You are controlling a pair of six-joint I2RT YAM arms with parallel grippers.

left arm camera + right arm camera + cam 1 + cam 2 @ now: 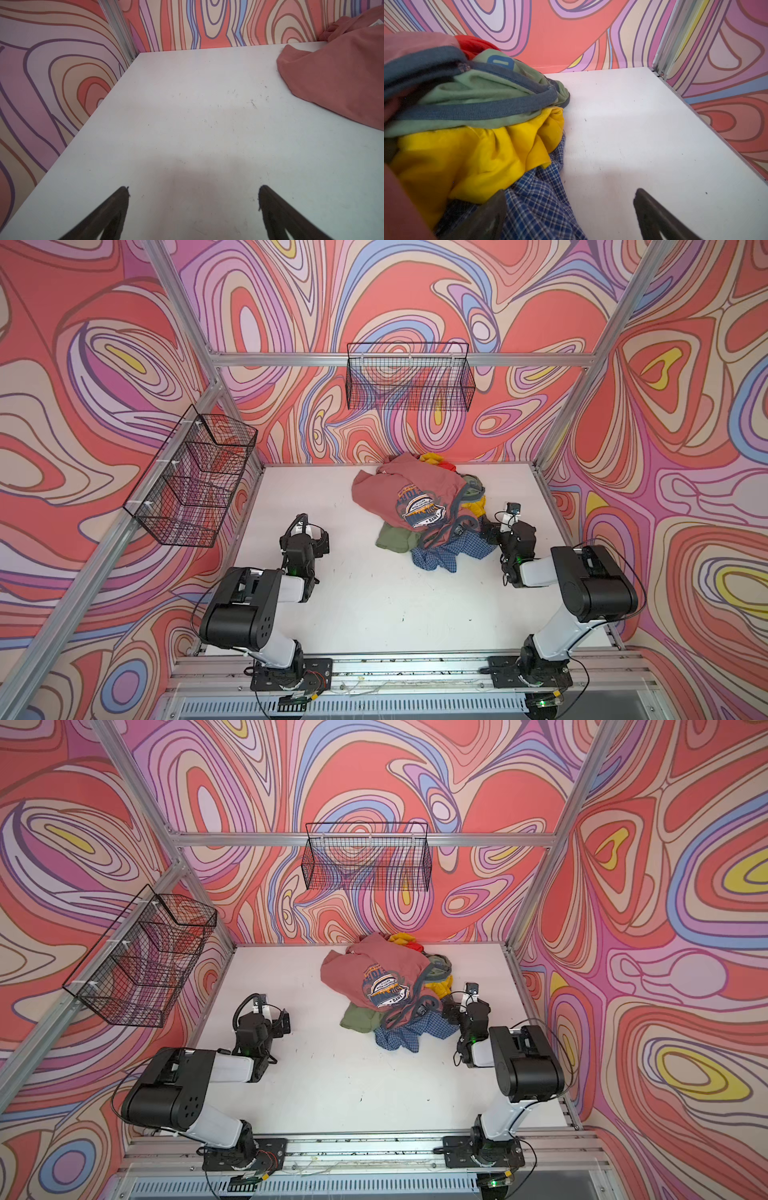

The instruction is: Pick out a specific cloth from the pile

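The cloth (442, 558) (405, 1038), a blue and white checked shirt, lies crumpled at the near right foot of the pile (419, 497) (386, 977), partly under a yellow piece and the pink T-shirt. My right gripper (492, 533) (571, 191) is open and low at the pile's right side. In the right wrist view the cloth (537, 205) spreads between the jaws: one finger is over its checked folds, the other over bare table. My left gripper (309, 537) (193, 189) is open and empty above bare table, well left of the pile.
The pink printed T-shirt (399, 493) tops the heap, above an olive garment (395, 537), a yellow piece (467, 158) and a green piece with blue trim (477, 97). Wire baskets hang on the left wall (195, 477) and back wall (409, 377). The white table (374, 605) ends at patterned walls.
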